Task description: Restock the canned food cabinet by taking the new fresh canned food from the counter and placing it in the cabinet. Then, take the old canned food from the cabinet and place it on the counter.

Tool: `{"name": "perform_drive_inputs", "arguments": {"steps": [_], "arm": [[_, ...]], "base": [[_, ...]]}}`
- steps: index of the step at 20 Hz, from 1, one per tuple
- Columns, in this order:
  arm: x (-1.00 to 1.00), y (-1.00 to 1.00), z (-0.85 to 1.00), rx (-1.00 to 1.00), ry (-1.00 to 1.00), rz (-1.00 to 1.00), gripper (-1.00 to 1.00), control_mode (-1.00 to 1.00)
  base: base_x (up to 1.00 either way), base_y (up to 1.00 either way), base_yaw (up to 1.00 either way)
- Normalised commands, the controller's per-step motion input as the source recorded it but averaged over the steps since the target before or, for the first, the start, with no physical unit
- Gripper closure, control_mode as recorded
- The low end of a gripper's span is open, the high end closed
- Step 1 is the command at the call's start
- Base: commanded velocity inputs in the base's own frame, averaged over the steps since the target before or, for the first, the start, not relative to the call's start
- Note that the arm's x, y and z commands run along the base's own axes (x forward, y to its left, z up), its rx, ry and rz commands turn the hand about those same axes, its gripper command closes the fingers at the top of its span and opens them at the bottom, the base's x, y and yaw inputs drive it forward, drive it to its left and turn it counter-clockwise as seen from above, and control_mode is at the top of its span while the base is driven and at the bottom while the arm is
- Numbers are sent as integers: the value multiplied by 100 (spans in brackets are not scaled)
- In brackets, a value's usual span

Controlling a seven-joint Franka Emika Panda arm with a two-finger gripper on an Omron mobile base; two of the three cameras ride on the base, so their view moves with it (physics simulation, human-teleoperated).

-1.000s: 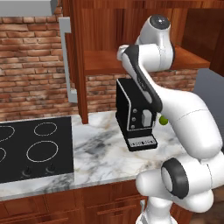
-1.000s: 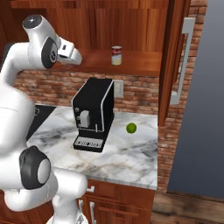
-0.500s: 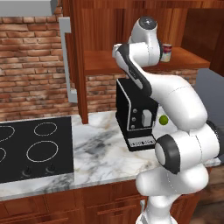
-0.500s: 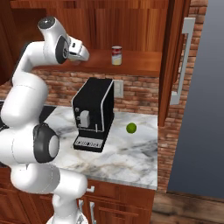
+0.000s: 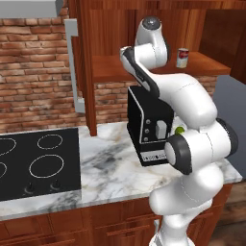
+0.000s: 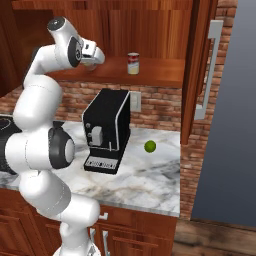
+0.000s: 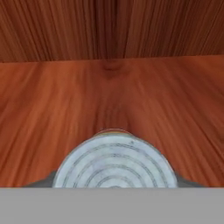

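Small squat tin with a ringed silver top, close under the hand camera, clasped between the two dark fingers of the gripper over the reddish-brown wooden cabinet shelf. Further right on that shelf, upright and well apart, a red-and-white labelled tin. Below, on the veined white marble counter, a black coffee machine beside a small green ball.
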Motion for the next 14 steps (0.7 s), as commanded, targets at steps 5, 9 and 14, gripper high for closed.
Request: {"name": "perform_drive_inputs", "arguments": {"steps": [5,9,14], "arm": [[34,0,-1,-1,0,0,-100,-100],[16,0,0,0,0,0,-100,-100],[22,0,0,0,-1,0,-100,-100]], "base": [[0,0,0],[0,0,0],[0,0,0]]}}
